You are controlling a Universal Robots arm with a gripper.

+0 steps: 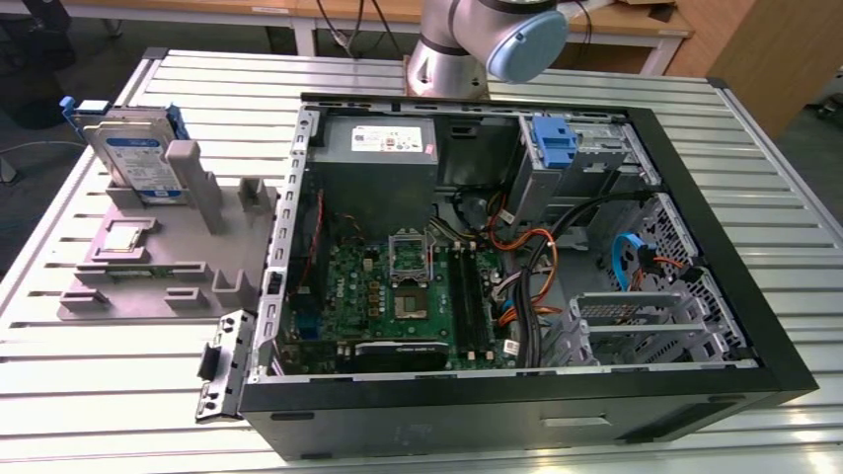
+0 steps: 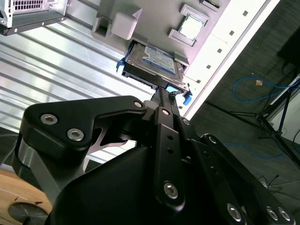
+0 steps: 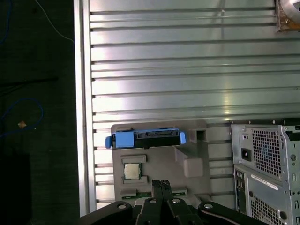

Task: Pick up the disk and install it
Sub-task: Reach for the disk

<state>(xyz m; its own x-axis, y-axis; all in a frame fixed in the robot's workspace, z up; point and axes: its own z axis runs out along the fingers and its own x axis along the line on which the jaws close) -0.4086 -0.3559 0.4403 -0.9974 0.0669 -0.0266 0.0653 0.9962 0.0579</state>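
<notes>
Disk is sitting upright on its edge in a slot of the grey holder, at the holder's corner farthest from the open computer case. So it hasn't been picked up yet. The blue carrier frame wraps its edges and the blue-and-white label faces the rest of the holder.

The holder lies flat on the slatted metal table, close to the table edge on the exterior view's left and right beside the case. A small square processor chip lies in a recess of the holder, near the disk.

In the first wrist view the gripper hangs over the holder, with the disk seen edge-on and clearly apart from it. Its two fingers are pressed together with nothing between them.

Inside the case, a bare blue bracket sits in the drive bay at the far corner, near the arm.
</notes>
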